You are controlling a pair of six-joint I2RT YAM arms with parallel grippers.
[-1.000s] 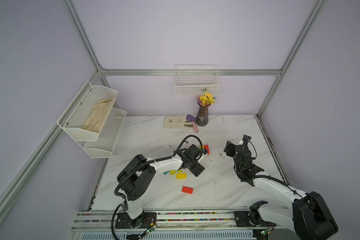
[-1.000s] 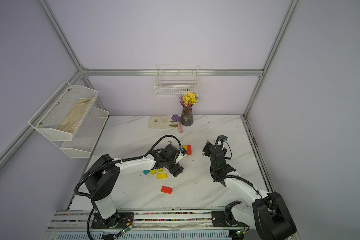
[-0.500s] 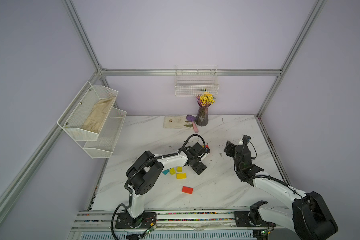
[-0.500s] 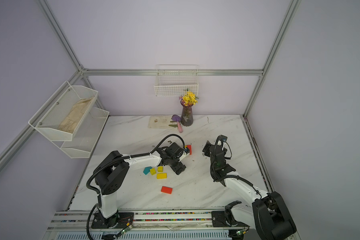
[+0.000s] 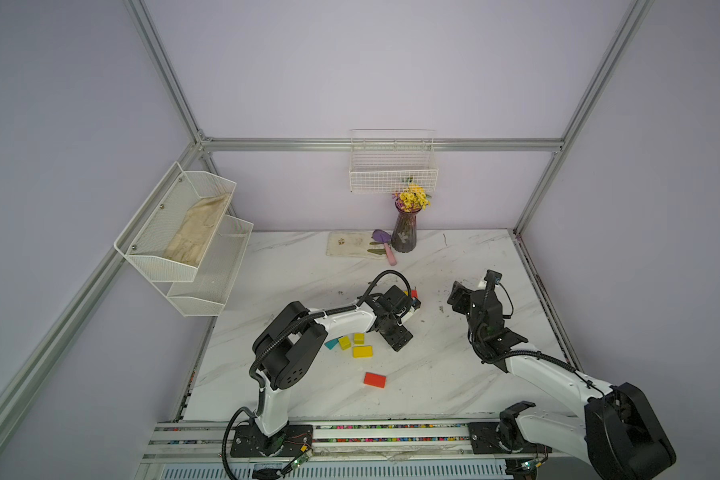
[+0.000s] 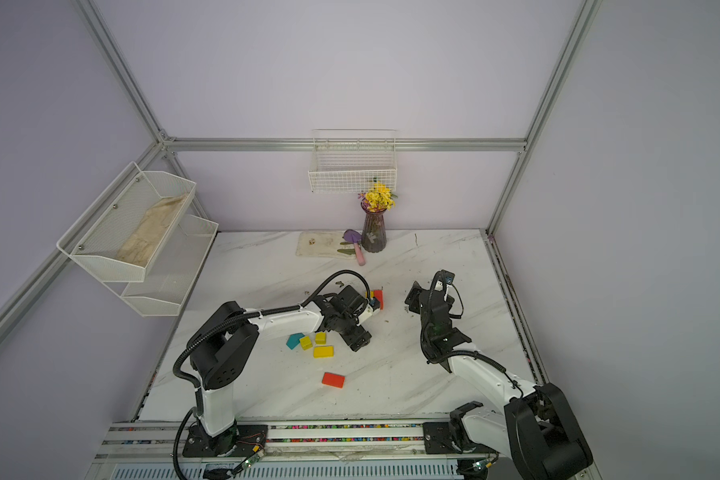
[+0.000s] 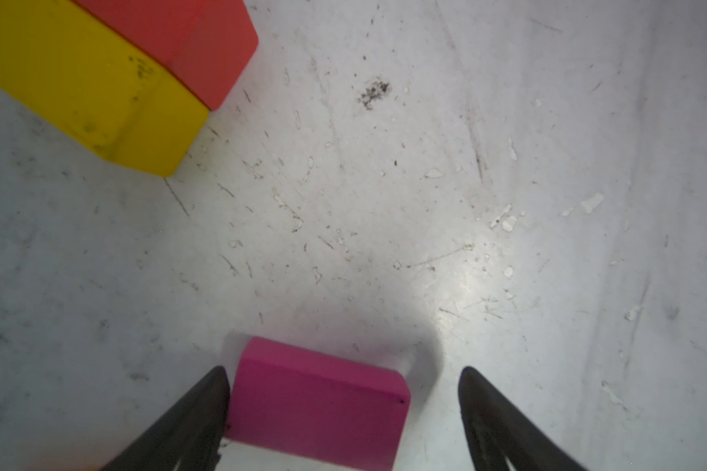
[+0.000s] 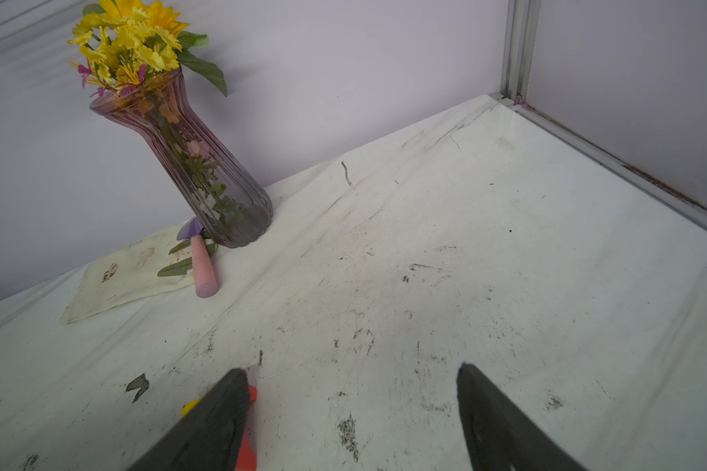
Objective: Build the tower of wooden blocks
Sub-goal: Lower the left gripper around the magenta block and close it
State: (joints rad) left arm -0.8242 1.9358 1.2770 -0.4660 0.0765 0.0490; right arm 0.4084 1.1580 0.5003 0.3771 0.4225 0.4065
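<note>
In the left wrist view a magenta block (image 7: 317, 401) lies on the table between the fingers of my left gripper (image 7: 343, 371). The gripper is open: one finger touches the block's side and the other stands well clear. A yellow block (image 7: 99, 93) and a red block (image 7: 188, 40) lie pressed together a short way ahead. Both top views show this gripper (image 5: 413, 303) beside the red block (image 6: 378, 299). Loose to its left and nearer me are a teal piece (image 5: 331, 343), two yellow cubes (image 5: 344, 342), a yellow brick (image 5: 362, 351) and a red brick (image 5: 375, 380). My right gripper (image 5: 460, 296) (image 8: 351, 369) hovers open and empty.
A purple vase of yellow flowers (image 5: 404, 235) stands at the back with a pink-handled trowel (image 5: 389, 253) on a cloth (image 5: 348, 244). White wire shelves (image 5: 192, 232) hang on the left wall and a wire basket (image 5: 393, 172) on the back wall.
My left arm has lowered its gripper a little. The right arm has not moved.
</note>
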